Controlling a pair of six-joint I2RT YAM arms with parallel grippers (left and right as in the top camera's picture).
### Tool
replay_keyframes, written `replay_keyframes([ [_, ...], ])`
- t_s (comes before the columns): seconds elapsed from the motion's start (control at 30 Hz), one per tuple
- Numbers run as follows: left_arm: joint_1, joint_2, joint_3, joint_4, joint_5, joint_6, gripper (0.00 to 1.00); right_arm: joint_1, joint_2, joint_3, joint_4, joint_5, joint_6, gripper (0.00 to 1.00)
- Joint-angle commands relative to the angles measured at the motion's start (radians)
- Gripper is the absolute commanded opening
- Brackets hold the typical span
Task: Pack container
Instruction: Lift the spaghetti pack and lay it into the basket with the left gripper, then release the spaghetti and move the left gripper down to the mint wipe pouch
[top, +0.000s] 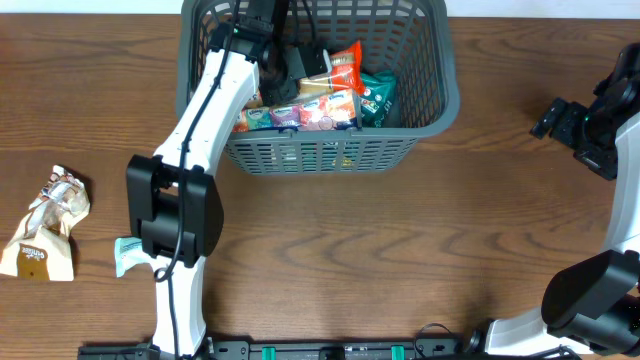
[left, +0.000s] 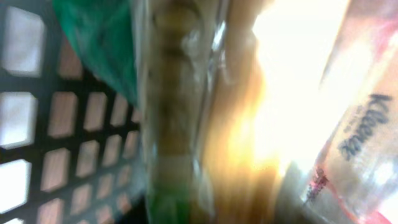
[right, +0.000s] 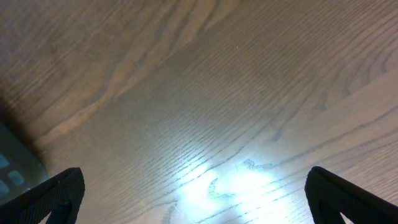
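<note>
The dark grey slotted container (top: 447, 92) stands at the back middle of the table and holds several food packets, among them an orange one (top: 346, 66) and a green one (top: 379, 98). My left gripper (top: 293, 64) is down inside the container, over the packets. Its wrist view is blurred and very close. It shows the lattice wall (left: 56, 124), a green packet (left: 99, 43) and a clear Kleenex pack (left: 367, 137), but no fingers. My right gripper (right: 196, 193) is open and empty over bare wood, right of the container (top: 556, 118).
A beige and brown snack bag (top: 46, 236) lies on the table at the far left. A small teal and white packet (top: 127, 253) lies partly under the left arm. A dark corner (right: 15, 168) shows at the left of the right wrist view.
</note>
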Motion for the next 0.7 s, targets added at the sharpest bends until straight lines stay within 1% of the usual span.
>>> replay_keyframes([
  [0.0,0.004,-0.048,0.02,-0.01,-0.008,-0.039,0.41,-0.004,-0.003,-0.002,-0.004,-0.004,-0.019,0.99],
  [0.03,0.004,-0.058,0.021,-0.01,-0.008,-0.045,0.42,-0.004,-0.003,-0.002,-0.003,-0.004,-0.023,0.99],
  [0.07,0.002,-0.071,0.021,-0.01,-0.008,-0.047,0.47,-0.004,-0.003,-0.002,-0.003,-0.005,-0.026,0.99],
  [0.1,-0.002,-0.106,0.021,-0.01,-0.009,-0.047,0.63,-0.004,-0.003,-0.002,-0.003,-0.004,-0.027,0.99],
  [0.17,-0.008,-0.163,0.021,-0.01,-0.01,-0.047,0.72,-0.004,-0.003,-0.002,-0.003,-0.004,-0.03,0.99],
  [0.23,-0.013,-0.232,0.021,-0.002,-0.031,-0.048,0.76,-0.004,-0.003,-0.002,-0.003,-0.004,-0.036,0.99],
  [0.3,-0.015,-0.303,0.021,0.008,-0.063,-0.062,0.78,-0.004,-0.003,-0.002,-0.002,-0.004,-0.036,0.99],
  [0.37,-0.013,-0.374,0.021,0.005,-0.101,-0.107,0.82,-0.004,-0.003,-0.002,0.001,-0.004,-0.037,0.99],
  [0.4,-0.009,-0.407,0.021,0.004,-0.129,-0.147,0.86,-0.004,-0.003,-0.002,0.002,-0.004,-0.037,0.99],
  [0.47,0.007,-0.468,0.021,0.0,-0.199,-0.262,0.95,-0.004,-0.003,-0.002,0.001,-0.004,-0.038,0.99],
  [0.5,0.019,-0.495,0.021,-0.01,-0.232,-0.32,0.98,-0.004,-0.003,-0.002,0.001,-0.005,-0.045,0.99],
  [0.6,0.078,-0.568,0.021,-0.095,-0.312,-0.494,0.99,-0.004,-0.003,-0.002,0.0,-0.005,-0.048,0.99],
  [0.67,0.131,-0.607,0.021,-0.181,-0.323,-0.613,0.99,-0.004,-0.003,-0.002,0.0,-0.005,-0.049,0.99],
])
